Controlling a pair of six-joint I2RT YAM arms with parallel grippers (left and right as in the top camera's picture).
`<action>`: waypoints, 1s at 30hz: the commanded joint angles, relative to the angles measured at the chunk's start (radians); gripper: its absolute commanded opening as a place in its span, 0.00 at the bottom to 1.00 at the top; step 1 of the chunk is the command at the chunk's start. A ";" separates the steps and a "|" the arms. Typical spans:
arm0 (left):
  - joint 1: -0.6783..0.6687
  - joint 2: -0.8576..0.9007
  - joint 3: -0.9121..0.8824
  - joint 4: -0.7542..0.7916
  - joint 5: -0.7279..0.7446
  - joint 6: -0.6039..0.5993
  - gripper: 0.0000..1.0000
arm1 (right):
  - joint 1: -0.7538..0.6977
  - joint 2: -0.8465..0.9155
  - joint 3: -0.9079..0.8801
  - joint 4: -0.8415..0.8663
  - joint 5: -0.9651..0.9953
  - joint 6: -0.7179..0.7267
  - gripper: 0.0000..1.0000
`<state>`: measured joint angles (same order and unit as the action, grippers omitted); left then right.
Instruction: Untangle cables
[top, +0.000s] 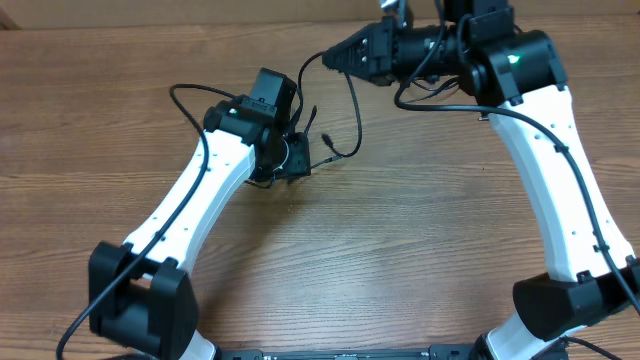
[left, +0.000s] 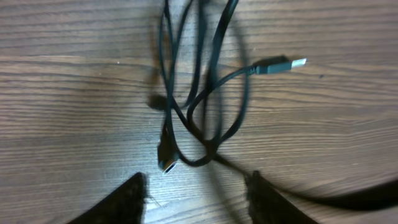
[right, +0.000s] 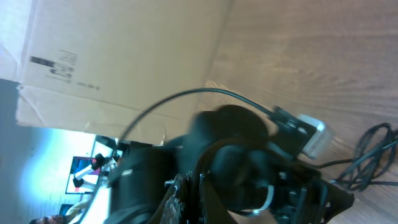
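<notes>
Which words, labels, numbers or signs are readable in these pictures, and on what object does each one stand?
No text can be read in any view.
On the cardboard box, right wrist view: a black bar and a few small printed lines, too blurred to read.
On the cables and their plugs: no marking visible.

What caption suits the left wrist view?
Looped black cables with two plug ends lie on wooden table before the open left gripper.
</notes>
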<state>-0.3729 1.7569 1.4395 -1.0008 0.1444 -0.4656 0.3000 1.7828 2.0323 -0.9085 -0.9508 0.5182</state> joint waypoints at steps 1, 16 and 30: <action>-0.002 0.050 0.000 0.003 -0.014 0.024 0.49 | -0.023 -0.095 0.013 0.034 -0.052 0.018 0.04; 0.040 0.081 0.004 0.017 0.027 -0.027 0.12 | -0.085 -0.224 0.043 0.047 -0.042 0.036 0.04; 0.275 0.066 0.084 -0.028 0.712 0.301 0.81 | -0.088 -0.227 0.043 0.021 -0.215 0.036 0.04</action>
<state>-0.1032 1.8351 1.5036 -1.0130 0.6586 -0.3069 0.2165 1.5757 2.0422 -0.8913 -1.1023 0.5537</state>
